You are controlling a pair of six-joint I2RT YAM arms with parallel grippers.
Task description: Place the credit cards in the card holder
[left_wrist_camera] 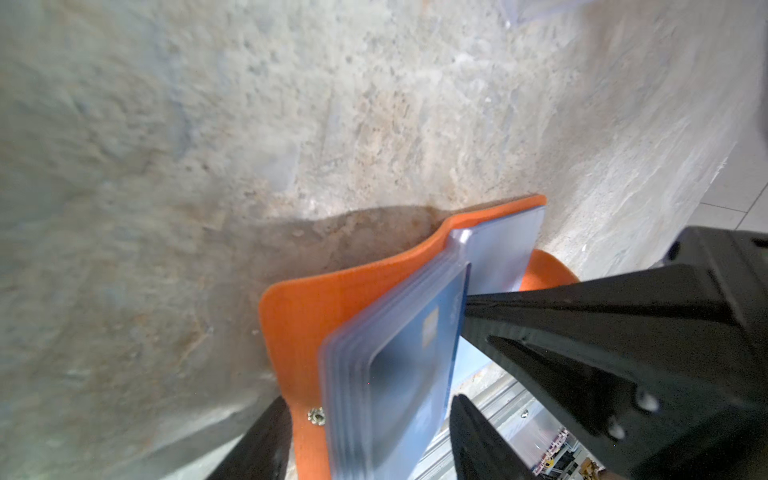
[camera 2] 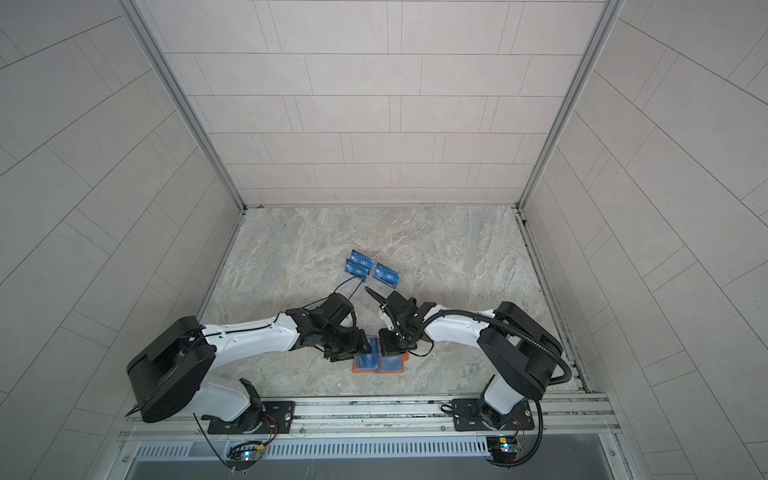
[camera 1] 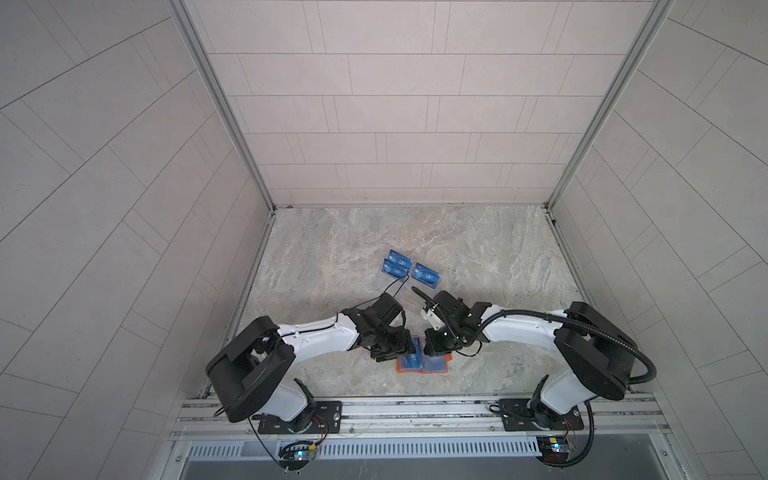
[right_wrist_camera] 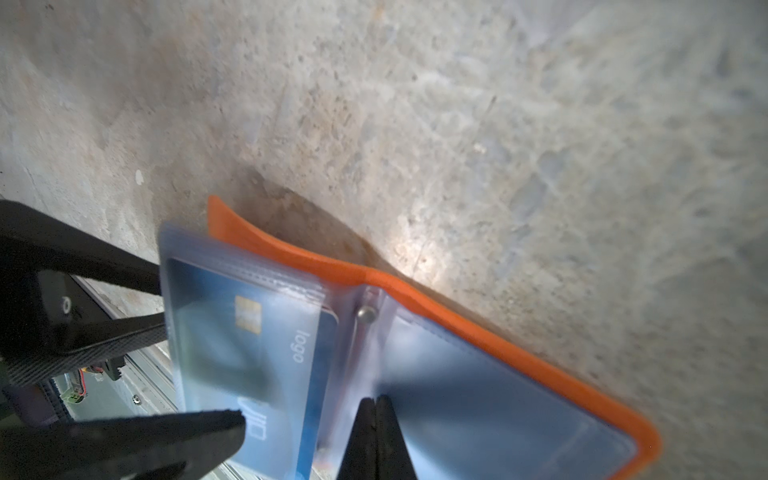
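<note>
Right wrist | right jaws together at card holder (right_wrist_camera: 503,347) spine | left jaws apart astride sleeves (right_wrist_camera: 189,249)

Beneath the fingers (left_wrist_camera: 478,440) spreads a mottled grey-beige, stone-look tabletop (camera 1: 478,249). Beyond them and to both sides rise pale tile-patterned walls (camera 1: 395,104), joined by aluminium corner posts (camera 1: 221,104). The light is soft and even.

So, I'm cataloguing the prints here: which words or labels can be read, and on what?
"VIP": each of three far blue cards.
"logo": sleeved blue card in the card holder.
"VIP": same card, partly hidden, blurred.
Smaller marks on far cards: too small to read.
</note>
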